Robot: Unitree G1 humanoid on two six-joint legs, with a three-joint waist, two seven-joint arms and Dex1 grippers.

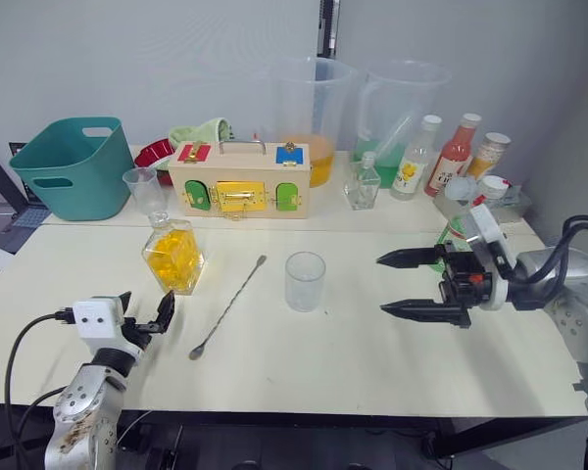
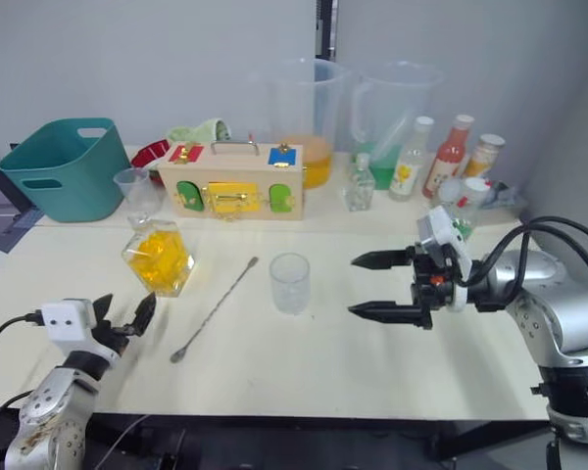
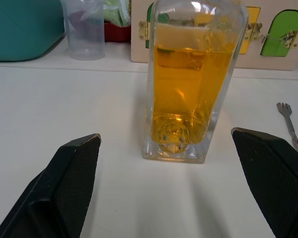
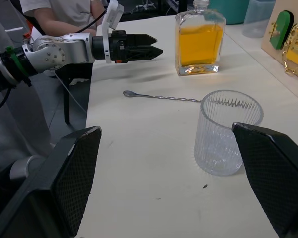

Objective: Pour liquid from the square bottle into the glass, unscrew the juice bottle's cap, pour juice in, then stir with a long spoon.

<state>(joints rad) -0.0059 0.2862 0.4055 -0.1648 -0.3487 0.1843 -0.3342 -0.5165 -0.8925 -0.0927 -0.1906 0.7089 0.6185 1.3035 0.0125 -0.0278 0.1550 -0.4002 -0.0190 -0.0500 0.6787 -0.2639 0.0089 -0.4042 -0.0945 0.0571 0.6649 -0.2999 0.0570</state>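
Step in hand: the first one, the pour from the square bottle (image 1: 173,257) into the glass (image 1: 305,280). Not begun, by the look of it: the glass is empty and the bottle stands upright on the bench (image 1: 372,343), yellow liquid (image 3: 188,89) high in the body.

Left end effector (image 1: 145,315): released, fingers spread wide, nothing between them. The bottle is straight ahead of it, centred betw. the two fingers in the left wrist view but clear of both, no contact. It sits near, just beyond the fingertips.

Right end effector (image 1: 412,285): also released, wide apart, empty. The glass stands ahead of its tips, apart from them and within easy reach. In the right wrist view it sits betw. the two pads, nearer one side.

The long spoon (image 1: 227,306) lies flat on the bench betw. bottle and glass, off to the inner side of the left end effector, untouched.

Next move, as I judge it: left end effector goes fwd so the fingers pass either side of the bottle body, then clenches on the flat faces. The glass walls are slick and faceted and the bottle is heavy w/ liquid, so the grip wants to be square and low enough not to tip it. Then lift, carry over the glass, tilt. The right end effector could steady the glass. The juice bottle and cap are for later; I can't pick them out surely among the bottles at the back of the bench.
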